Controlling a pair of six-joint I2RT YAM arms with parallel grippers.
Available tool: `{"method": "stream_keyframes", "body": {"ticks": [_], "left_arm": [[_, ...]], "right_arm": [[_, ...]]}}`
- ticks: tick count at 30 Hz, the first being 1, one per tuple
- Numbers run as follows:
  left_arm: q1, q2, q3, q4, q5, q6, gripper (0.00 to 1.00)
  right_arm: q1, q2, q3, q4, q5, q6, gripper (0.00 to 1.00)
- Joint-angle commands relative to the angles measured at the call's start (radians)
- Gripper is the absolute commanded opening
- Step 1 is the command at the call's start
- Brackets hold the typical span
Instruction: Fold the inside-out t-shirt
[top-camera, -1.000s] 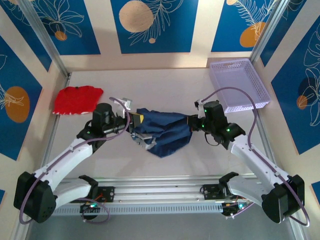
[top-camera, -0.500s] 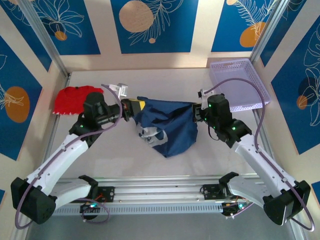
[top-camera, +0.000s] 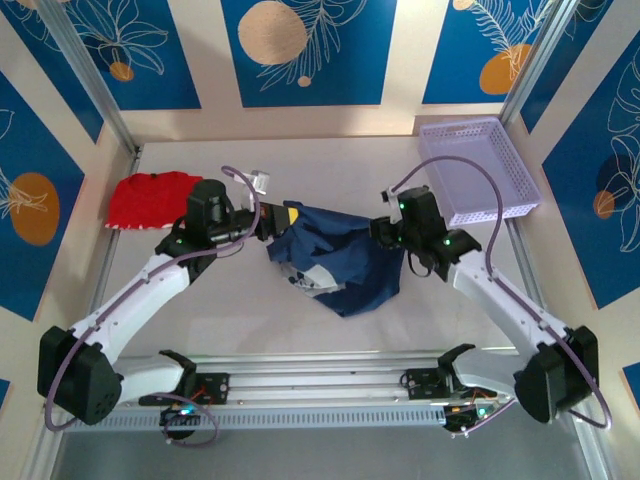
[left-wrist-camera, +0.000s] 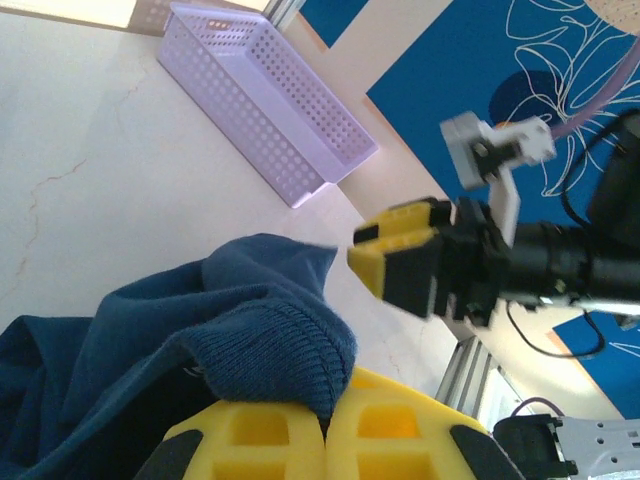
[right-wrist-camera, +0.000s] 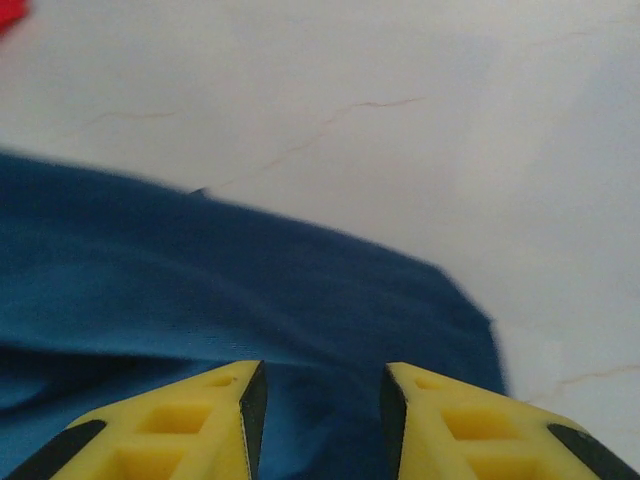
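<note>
The inside-out t-shirt (top-camera: 340, 265) is a bunched navy cloth in the middle of the table, with a pale print showing on its lower left. My left gripper (top-camera: 283, 218) holds its top left corner. In the left wrist view that gripper (left-wrist-camera: 325, 415) is shut on the shirt's (left-wrist-camera: 200, 340) ribbed collar. My right gripper (top-camera: 385, 230) is at the shirt's top right edge. In the right wrist view its jaws (right-wrist-camera: 322, 385) stand apart, with navy cloth (right-wrist-camera: 250, 290) lying loose in and beyond the gap. The left wrist view also shows the right gripper (left-wrist-camera: 365, 262) facing the left one.
A lavender perforated basket (top-camera: 480, 170) (left-wrist-camera: 260, 110) stands at the back right. A red garment (top-camera: 150, 197) lies at the back left. An aluminium rail (top-camera: 320, 385) runs along the near edge between the arm bases.
The right gripper's jaws have come apart and let go of the shirt's right edge. The arms drew closer together, and the stretched top edge has gone slack.
</note>
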Motion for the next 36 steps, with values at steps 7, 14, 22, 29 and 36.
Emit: {"method": "stream_keyframes", "body": {"ticks": [7,14,22,29,36], "left_arm": [[0.010,0.006,0.016,0.000,0.021,0.014,0.00],[0.010,0.006,0.012,-0.007,0.021,0.018,0.00],[0.010,0.006,0.008,-0.017,0.032,0.030,0.00],[0.010,-0.006,-0.005,-0.049,0.028,0.061,0.00],[0.010,-0.059,-0.041,-0.217,-0.294,0.115,0.00]], "right_arm": [[0.166,-0.043,-0.160,0.254,-0.165,-0.041,0.27],[0.204,0.125,-0.132,0.373,-0.123,-0.048,0.23],[0.226,0.177,-0.109,0.374,0.192,-0.100,0.39],[0.200,0.283,-0.055,0.415,0.233,-0.161,0.45],[0.144,0.299,0.047,0.316,0.066,-0.175,0.03]]}}
